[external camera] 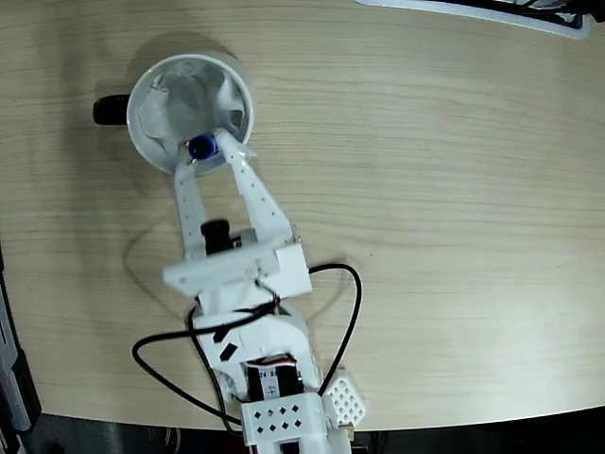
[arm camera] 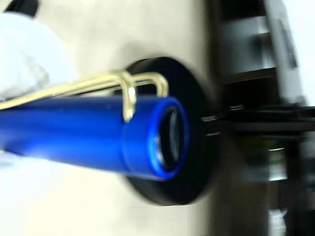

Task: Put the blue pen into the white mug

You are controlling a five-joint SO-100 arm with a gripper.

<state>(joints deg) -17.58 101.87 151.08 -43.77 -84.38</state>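
The white mug (external camera: 151,142) stands at the upper left of the fixed view, its black handle (external camera: 112,111) pointing left and crumpled white lining inside. My gripper (external camera: 204,155) reaches over the mug's near rim, shut on the blue pen (external camera: 200,148). The pen points up toward the camera, so only its round end shows, above the mug's opening. In the wrist view the blue pen (arm camera: 88,135) fills the middle with its metal wire clip (arm camera: 123,86) on top. The blurred white lining (arm camera: 24,64) lies at the left. My fingers do not show in that view.
A black cable (external camera: 352,312) loops on the table right of the arm's base. A white-edged object (external camera: 529,11) lies at the top right edge. In the wrist view a black round disc (arm camera: 197,147) sits behind the pen's end, with dark shelving (arm camera: 266,98) at the right.
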